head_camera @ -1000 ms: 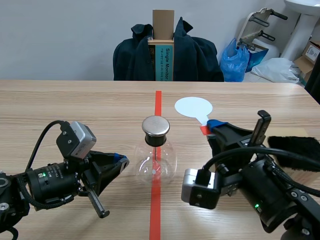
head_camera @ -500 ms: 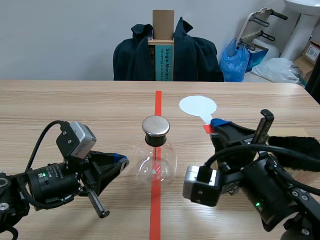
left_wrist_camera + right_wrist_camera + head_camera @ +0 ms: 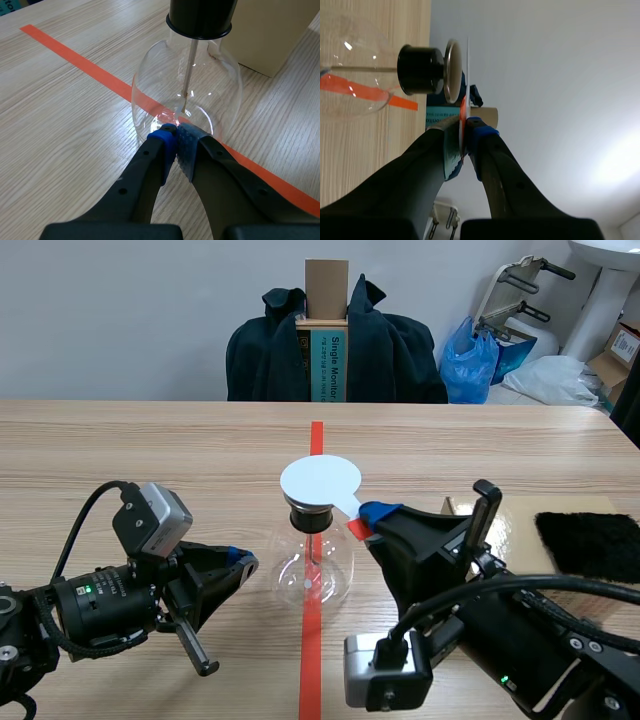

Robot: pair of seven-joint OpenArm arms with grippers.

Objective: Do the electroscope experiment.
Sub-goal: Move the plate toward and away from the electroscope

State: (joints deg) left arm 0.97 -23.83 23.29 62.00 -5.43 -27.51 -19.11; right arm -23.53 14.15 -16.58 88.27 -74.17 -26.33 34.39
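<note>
Charging looked to be the step in hand. The right pincer (image 3: 372, 515) was clamped on the red handle (image 3: 358, 528) of a white disc (image 3: 320, 481). The disc stood ahead of its fingertips, over the metal cap (image 3: 452, 67) of the electroscope flask (image 3: 312, 570); whether it touched could not be told. The left pincer (image 3: 175, 134) was closed on nothing, its tips seemingly against the flask's glass just ahead. The next move probably called for meeting the cap squarely without tipping the flask.
</note>
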